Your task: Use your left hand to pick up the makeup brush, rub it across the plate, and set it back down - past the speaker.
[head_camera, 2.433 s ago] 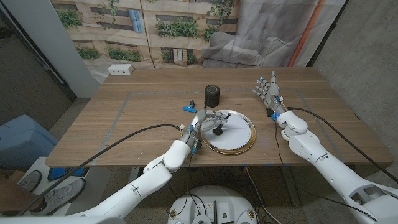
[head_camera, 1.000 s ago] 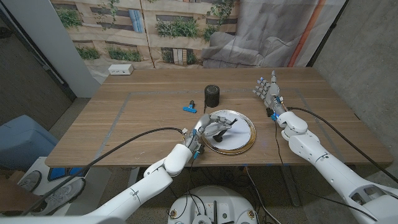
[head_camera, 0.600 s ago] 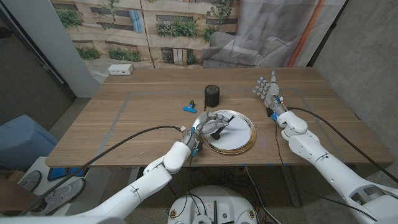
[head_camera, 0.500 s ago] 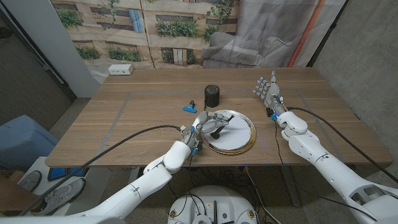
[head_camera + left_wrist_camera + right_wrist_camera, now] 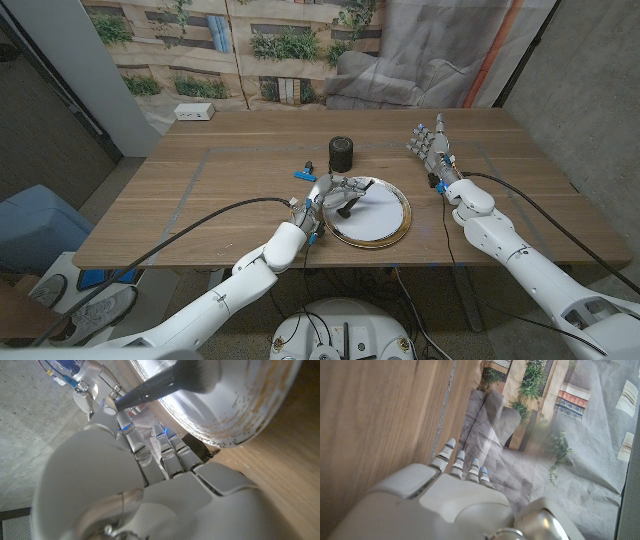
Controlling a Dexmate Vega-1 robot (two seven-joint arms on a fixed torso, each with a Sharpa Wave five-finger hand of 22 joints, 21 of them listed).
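My left hand (image 5: pixel 330 195) gripped the dark-handled makeup brush (image 5: pixel 345 209), its bristles touching the white, gold-rimmed round plate (image 5: pixel 385 232) at its left part. The black cylindrical speaker (image 5: pixel 342 154) stood just beyond my hand, farther up the table, so the set-down spot lay straight ahead. My right hand (image 5: pixel 433 146) stood released, well off right.
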